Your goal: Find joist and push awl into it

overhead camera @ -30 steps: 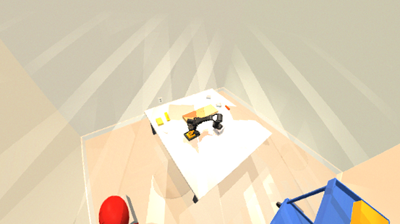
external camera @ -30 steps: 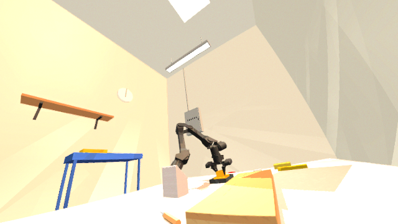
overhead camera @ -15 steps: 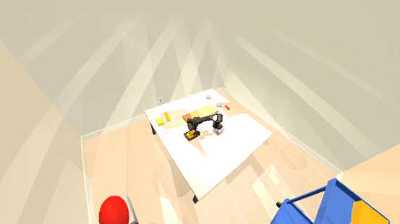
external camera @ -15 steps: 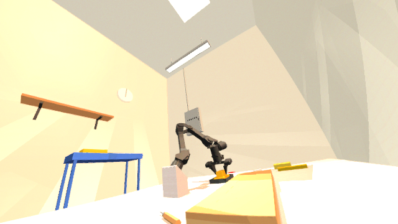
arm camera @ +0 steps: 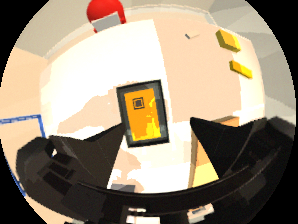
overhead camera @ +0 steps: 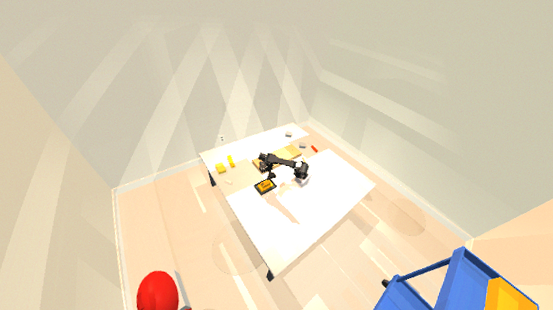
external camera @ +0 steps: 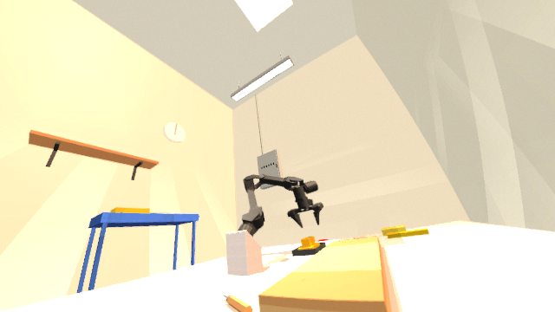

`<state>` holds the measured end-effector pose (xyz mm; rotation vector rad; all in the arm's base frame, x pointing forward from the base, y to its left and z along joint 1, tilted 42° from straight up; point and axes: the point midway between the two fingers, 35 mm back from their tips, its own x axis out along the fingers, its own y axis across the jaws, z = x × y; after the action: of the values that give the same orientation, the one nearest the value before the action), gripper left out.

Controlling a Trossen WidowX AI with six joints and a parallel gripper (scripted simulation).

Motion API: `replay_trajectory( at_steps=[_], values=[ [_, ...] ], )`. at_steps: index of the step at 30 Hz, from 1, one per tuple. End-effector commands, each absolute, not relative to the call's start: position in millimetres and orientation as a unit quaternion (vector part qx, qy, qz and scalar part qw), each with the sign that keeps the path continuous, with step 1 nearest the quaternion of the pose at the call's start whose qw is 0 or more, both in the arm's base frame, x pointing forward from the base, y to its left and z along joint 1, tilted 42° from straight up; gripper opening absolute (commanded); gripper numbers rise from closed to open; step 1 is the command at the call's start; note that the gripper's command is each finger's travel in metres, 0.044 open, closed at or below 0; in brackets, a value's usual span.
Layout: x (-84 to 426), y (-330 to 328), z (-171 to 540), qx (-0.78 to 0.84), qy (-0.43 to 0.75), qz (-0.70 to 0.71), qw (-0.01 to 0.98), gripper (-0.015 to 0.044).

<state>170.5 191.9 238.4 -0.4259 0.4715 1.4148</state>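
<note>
The orange stud finder (overhead camera: 265, 185) (external camera: 308, 242) (arm camera: 141, 112) lies in the black tray (external camera: 302, 252) (arm camera: 140, 86), with its square mark facing up. My gripper (overhead camera: 267, 172) (external camera: 310, 225) (arm camera: 157, 123) is wide open and empty, pointing down above the stud finder without touching it. The wooden floor panel (overhead camera: 288, 152) (external camera: 329, 282) (arm camera: 205, 177) lies beside the tray. The awl (external camera: 239, 303) lies on the table beside the panel's near end in the exterior view, its orange handle and thin tip showing. The joist is hidden.
Two yellow blocks (overhead camera: 220, 168) (overhead camera: 231, 161) (arm camera: 228, 40) (arm camera: 240, 69) lie on the table past the panel. Grey blocks (overhead camera: 288, 134) (overhead camera: 302, 145) and a red piece (overhead camera: 314, 148) lie near its far side. A pale block (external camera: 244, 253) stands by the arm's base.
</note>
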Motion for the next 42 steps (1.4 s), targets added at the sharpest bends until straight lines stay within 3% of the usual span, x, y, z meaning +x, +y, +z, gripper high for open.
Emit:
replay_trajectory(
  at_steps=[1,10,17,23,30,35,42],
  values=[
    [215,173,208,-0.156,0.303,0.584,0.737,0.0440],
    [314,78,126,-0.042,0.480,0.429,0.764,0.0440],
    [346,-19,46,0.066,0.580,0.320,0.746,0.0440],
    [333,-99,-30,0.169,0.642,0.239,0.709,0.0440],
    [278,-167,-120,0.293,0.685,0.165,0.647,0.0440],
    [232,-188,-173,0.368,0.696,0.131,0.602,0.0440],
    [230,-188,-174,0.371,0.696,0.130,0.600,0.0440]
  ],
)
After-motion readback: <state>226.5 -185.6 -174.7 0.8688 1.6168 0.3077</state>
